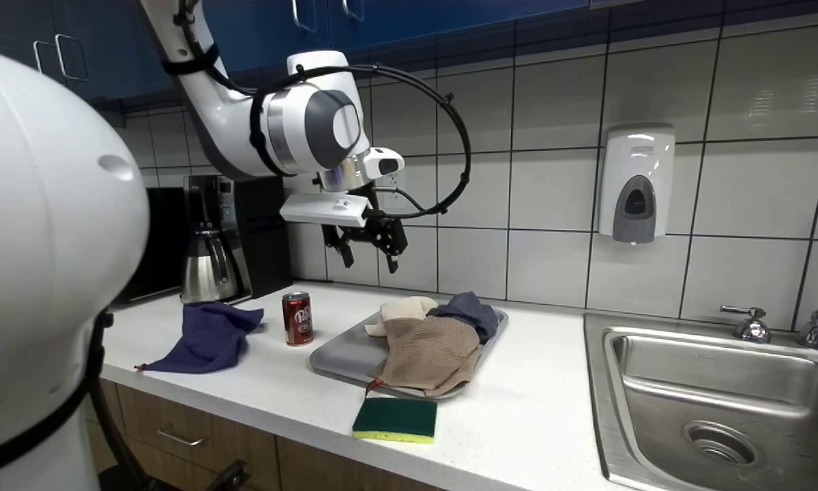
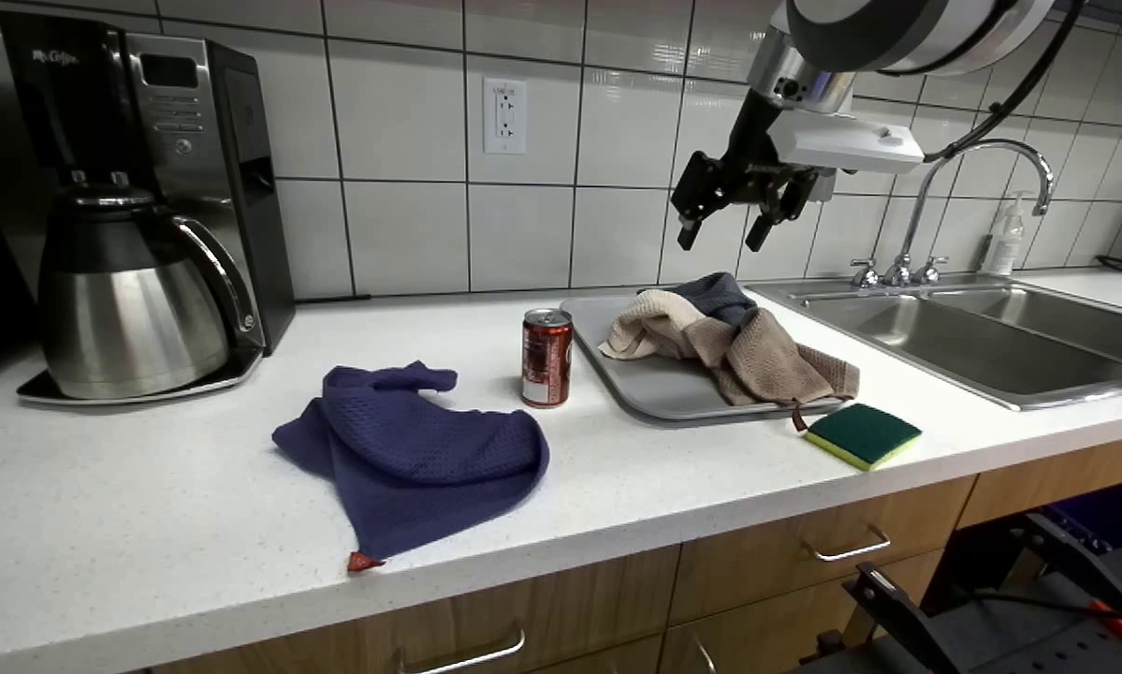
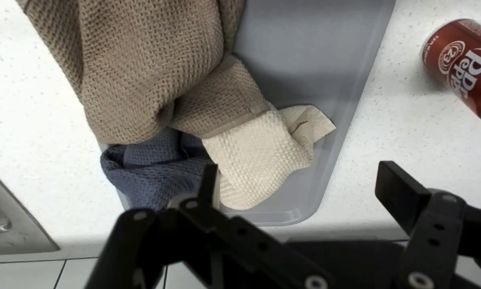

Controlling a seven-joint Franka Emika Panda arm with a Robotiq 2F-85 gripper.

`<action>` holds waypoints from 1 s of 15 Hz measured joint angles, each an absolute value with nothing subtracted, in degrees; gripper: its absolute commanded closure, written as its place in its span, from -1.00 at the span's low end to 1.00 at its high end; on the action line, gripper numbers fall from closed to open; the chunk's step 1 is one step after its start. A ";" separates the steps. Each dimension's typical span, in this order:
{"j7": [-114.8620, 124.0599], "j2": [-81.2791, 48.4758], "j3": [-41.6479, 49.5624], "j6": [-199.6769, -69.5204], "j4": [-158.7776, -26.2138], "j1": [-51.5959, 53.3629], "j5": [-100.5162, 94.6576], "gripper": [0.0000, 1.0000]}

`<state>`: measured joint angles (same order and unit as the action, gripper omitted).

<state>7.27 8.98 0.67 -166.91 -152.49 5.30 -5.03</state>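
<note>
My gripper [image 1: 370, 264] is open and empty, high above the back of a grey tray [image 1: 344, 354]; it also shows in an exterior view [image 2: 721, 237] and in the wrist view [image 3: 300, 178]. On the tray lie a brown cloth [image 3: 152, 60], a cream cloth [image 3: 260, 156] and a slate-blue cloth [image 3: 156, 176], heaped together and partly overlapping. The brown cloth hangs over the tray's rim. A red Dr Pepper can [image 1: 298, 318] stands upright beside the tray. A crumpled navy cloth [image 2: 429, 459] lies on the counter. A green and yellow sponge [image 2: 862, 432] lies by the tray's front corner.
A coffee maker with a steel carafe [image 2: 135, 290] stands at one end of the counter. A steel sink [image 1: 709, 409] with a faucet is at the other. A tiled wall with a soap dispenser [image 1: 637, 183] rises behind. Blue cabinets [image 1: 415, 24] hang above.
</note>
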 measured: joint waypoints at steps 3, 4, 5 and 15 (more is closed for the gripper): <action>4.26 8.97 1.45 -166.93 -153.28 4.53 -3.31 -1.00; 3.50 8.96 1.66 -166.94 -153.60 4.26 -2.98 -1.00; 2.88 8.93 1.94 -166.94 -153.93 3.99 -2.76 -1.00; 1.75 5.97 2.83 -169.18 -155.16 -1.38 -6.03 -1.00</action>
<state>1.75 5.97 2.83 -169.18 -155.16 -1.38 -6.03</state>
